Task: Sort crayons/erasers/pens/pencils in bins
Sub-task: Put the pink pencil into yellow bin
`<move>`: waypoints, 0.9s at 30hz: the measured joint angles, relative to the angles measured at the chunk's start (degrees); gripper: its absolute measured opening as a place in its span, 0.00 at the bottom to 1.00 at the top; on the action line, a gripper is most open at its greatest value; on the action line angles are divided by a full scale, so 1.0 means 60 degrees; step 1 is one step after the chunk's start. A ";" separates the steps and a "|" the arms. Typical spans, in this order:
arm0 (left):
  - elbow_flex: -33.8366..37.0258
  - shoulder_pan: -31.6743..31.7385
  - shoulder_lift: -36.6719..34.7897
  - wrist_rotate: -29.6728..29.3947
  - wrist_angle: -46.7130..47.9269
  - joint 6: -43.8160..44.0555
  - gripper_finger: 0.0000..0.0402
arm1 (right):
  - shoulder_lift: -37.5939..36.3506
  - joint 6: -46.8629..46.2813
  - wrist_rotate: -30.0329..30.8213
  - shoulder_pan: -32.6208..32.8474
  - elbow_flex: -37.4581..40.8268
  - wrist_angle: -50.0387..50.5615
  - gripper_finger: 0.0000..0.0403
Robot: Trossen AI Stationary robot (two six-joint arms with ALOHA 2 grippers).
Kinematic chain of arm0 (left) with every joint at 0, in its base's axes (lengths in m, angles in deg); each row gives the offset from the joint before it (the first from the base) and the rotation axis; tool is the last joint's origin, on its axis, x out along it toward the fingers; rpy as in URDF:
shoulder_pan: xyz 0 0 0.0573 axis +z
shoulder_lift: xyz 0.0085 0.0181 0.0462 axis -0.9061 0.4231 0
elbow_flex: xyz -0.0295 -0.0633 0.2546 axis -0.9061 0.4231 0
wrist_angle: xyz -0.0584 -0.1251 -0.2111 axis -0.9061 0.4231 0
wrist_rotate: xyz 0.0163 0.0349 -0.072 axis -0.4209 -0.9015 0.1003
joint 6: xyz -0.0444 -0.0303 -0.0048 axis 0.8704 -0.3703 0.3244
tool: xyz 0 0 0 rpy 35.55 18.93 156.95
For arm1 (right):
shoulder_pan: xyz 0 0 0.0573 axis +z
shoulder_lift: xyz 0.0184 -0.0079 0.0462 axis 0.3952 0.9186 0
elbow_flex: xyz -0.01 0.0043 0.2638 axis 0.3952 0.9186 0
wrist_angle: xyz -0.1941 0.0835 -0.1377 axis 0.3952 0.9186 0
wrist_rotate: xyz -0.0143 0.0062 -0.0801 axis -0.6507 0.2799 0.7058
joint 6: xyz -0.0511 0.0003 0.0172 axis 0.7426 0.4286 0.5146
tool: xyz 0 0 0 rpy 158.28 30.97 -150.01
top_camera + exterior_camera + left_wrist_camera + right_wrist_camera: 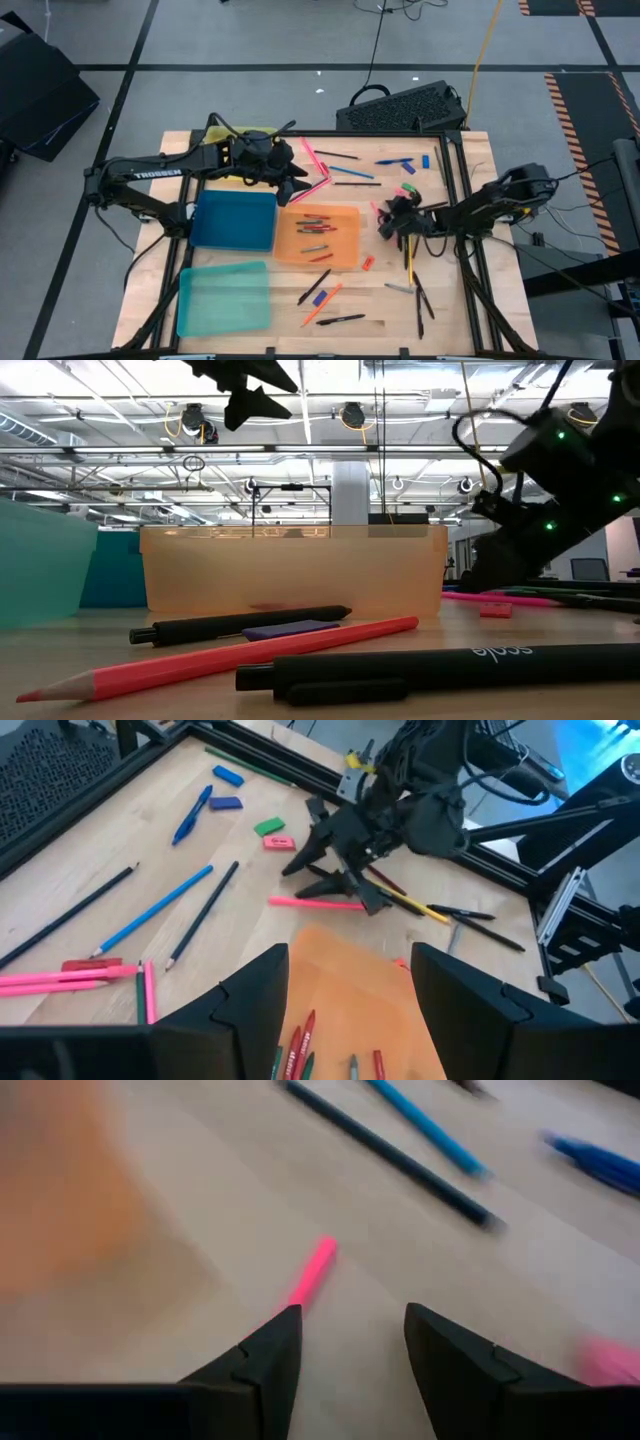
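My left gripper (298,185) (350,985) hangs open above the far edge of the orange bin (345,252), which holds several crayons (315,228) (300,1050). My right gripper (385,222) (335,885) is open and low over the table, right of that bin. A pink pencil (310,903) (312,1270) lies flat on the wood, one end reaching in between the right fingers; I cannot tell whether they touch it. The blue bin (235,220), teal bin (222,297) and yellow bin (245,150) stand at the left.
Pink pencils (315,170), dark pens (352,178), blue pens (395,160) and small erasers (408,172) lie at the far side. More pens and a pencil (322,292) lie near the front edge, and a yellow pencil (408,262) under the right arm. A black frame rail (452,180) stands at the right.
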 joint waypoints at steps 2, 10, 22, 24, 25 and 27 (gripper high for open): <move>0.0000 0.0000 0.0002 -0.0003 0.0045 0.0007 0.53 | 0.0031 0.0238 -0.0106 -0.0012 -0.0120 -0.0403 0.42; 0.0002 0.0002 -0.0035 -0.0007 0.0081 0.0067 0.53 | -0.0362 0.0887 -0.0153 0.0161 -0.0744 -0.0336 0.42; 0.0004 0.0018 -0.0035 -0.0076 0.0165 -0.0007 0.53 | 0.1525 0.0686 -0.1274 0.1626 -0.1537 -0.0184 0.42; 0.0004 0.0018 -0.0035 -0.0081 0.0212 -0.0011 0.53 | 0.2031 0.0414 -0.1018 0.1701 -0.1669 -0.0373 0.42; 0.0004 0.0018 -0.0035 -0.0084 0.0257 -0.0007 0.53 | 0.2277 0.0199 -0.0882 0.1733 -0.1680 -0.0416 0.42; 0.0004 0.0018 -0.0035 -0.0156 0.0394 0.0000 0.53 | 0.2583 -0.0207 -0.0403 0.1748 -0.1694 -0.0400 0.39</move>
